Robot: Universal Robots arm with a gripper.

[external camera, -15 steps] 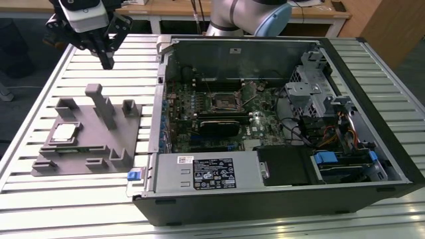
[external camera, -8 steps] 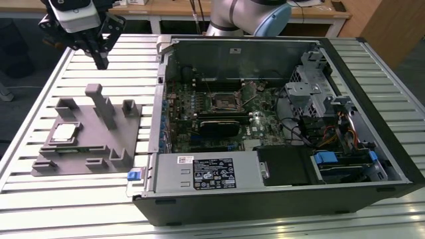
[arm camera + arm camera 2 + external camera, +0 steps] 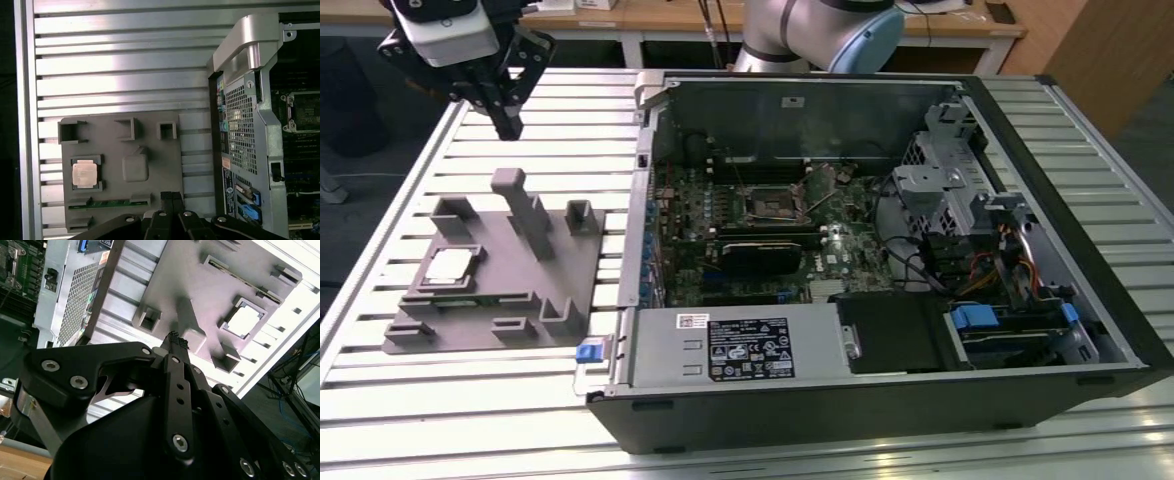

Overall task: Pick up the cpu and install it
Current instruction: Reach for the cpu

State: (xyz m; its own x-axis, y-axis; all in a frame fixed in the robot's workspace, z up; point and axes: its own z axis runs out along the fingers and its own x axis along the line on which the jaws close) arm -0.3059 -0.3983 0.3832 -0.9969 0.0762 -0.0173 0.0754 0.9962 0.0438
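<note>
The cpu (image 3: 450,265) is a small silvery-white square chip lying flat in a recess on the grey plastic fixture (image 3: 500,300), toward the exterior view's left. It also shows in the first wrist view (image 3: 84,174) and the second wrist view (image 3: 245,320). My gripper (image 3: 507,128) hangs above the fixture's right part, well apart from the cpu. Its black fingers (image 3: 166,199) are pressed together with nothing between them, as in the second wrist view (image 3: 173,338). The dark socket (image 3: 774,205) sits on the motherboard inside the open computer case.
The open computer case (image 3: 1107,330) fills the exterior view's right half, with drive cages and cables inside. Tall posts (image 3: 520,200) rise from the fixture. A green memory stick (image 3: 112,203) lies in a fixture slot near the cpu. Slatted table (image 3: 574,110) surrounds the fixture.
</note>
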